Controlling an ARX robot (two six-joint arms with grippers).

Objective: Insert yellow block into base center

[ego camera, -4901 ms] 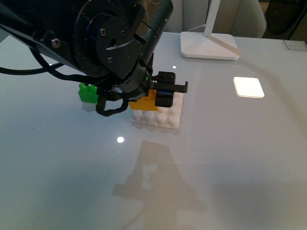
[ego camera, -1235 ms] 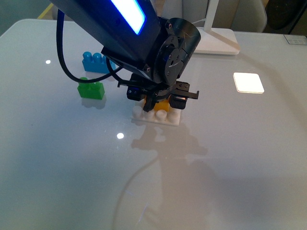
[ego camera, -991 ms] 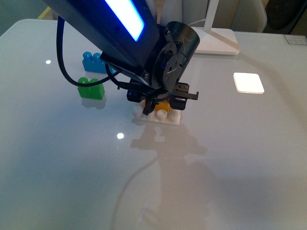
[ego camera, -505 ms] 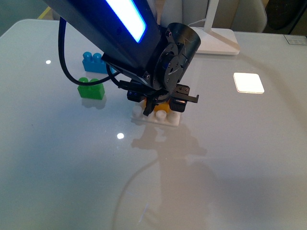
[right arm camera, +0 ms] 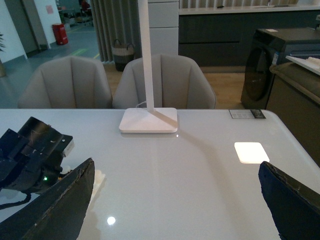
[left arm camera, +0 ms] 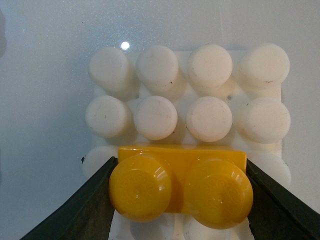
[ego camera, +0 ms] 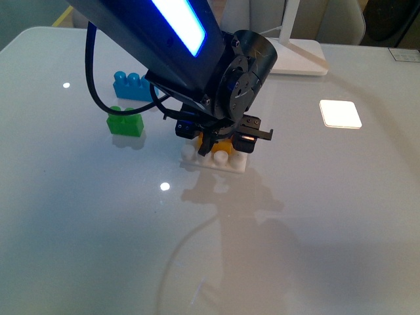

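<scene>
Right now the left tool [ego camera: 220,139] has its two dark fingers [left arm camera: 90,200] closed against the short ends of the yellow block [left arm camera: 180,187], holding it just over — or already touching — the base [left arm camera: 260,65]; how far down it has seated cannot be told from either view. In the left wrist view the block covers two studs of the base's third row, counting from the row farthest from the tool, with two full rows of white studs bare beyond it. Judged from that, the block sits toward the tool's side of the base's middle rather than square on it, though a fourth row hidden under the tool would change that reading.

To do this step well, the block's two hollows should line up squarely over a middle pair of studs before any push, its long edge kept parallel to the base's rows as it appears now. Then press straight down, without tilting — a slanted push would probably jam one end or slide the light base across the glossy bench [ego camera: 315,216]. Only once it is firmly seated should the fingers part, straight outward, so the block is not dragged up again.

The right tool [right arm camera: 175,200] hangs well away from the base, its fingers spread wide and empty.

The green brick [ego camera: 125,122] and blue brick [ego camera: 131,84] lie off to one side of the base, clear of the work.
</scene>
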